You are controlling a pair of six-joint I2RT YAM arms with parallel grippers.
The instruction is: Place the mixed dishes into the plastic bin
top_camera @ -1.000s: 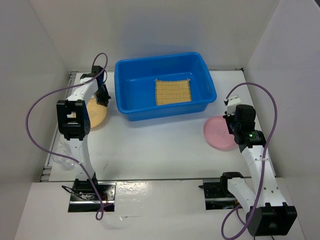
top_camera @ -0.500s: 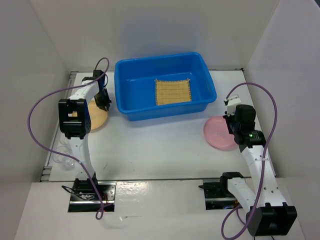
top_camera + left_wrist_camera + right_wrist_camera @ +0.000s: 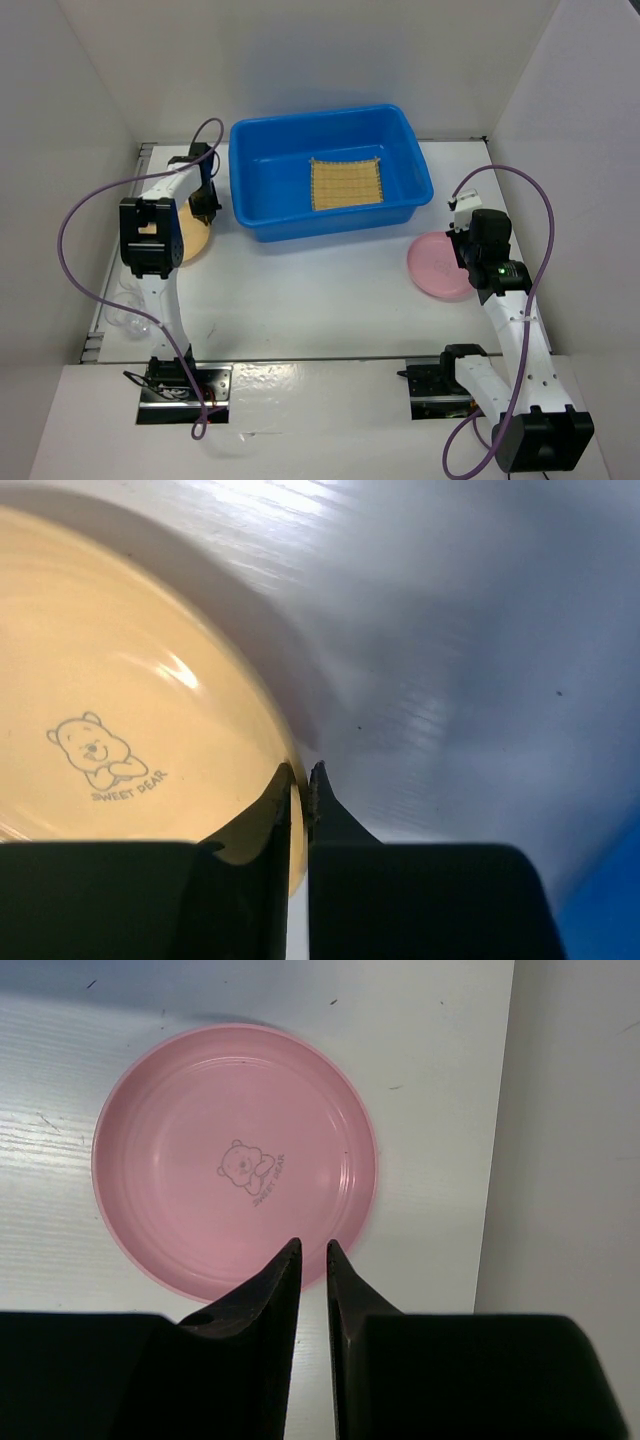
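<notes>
The rim of the tan-orange plate (image 3: 120,680) is pinched between the left jaws, which are clenched on a thin edge only. Most of the plate lies out to the left of the jaws, so its weight is carried off to one side of the grip. If it is lifted quickly, it could swivel or slip out of the pinch. The wall of the plastic bin (image 3: 250,190) stands just beside these jaws on their other side. It could be struck by the plate's rim if the lift is not carried high enough before the plate is swung across. The bamboo mat (image 3: 346,184) is already seen lying inside the bin.

The left arm (image 3: 165,195) is stretched forward and bent down at the wrist, so that the jaws are pointed at the tabletop (image 3: 320,290) between plate and bin.

The right arm (image 3: 510,300) is raised at the elbow with its wrist tilted at a slant. Its jaws are drawn almost together, nothing is gripped in them, and only a narrow slit is left. The pink plate (image 3: 230,1160) lies flat on the tabletop below and ahead of these jaws, with its near rim under their tips. From that closed state, the rim could be knocked rather than taken if the jaws are lowered unopened.
</notes>
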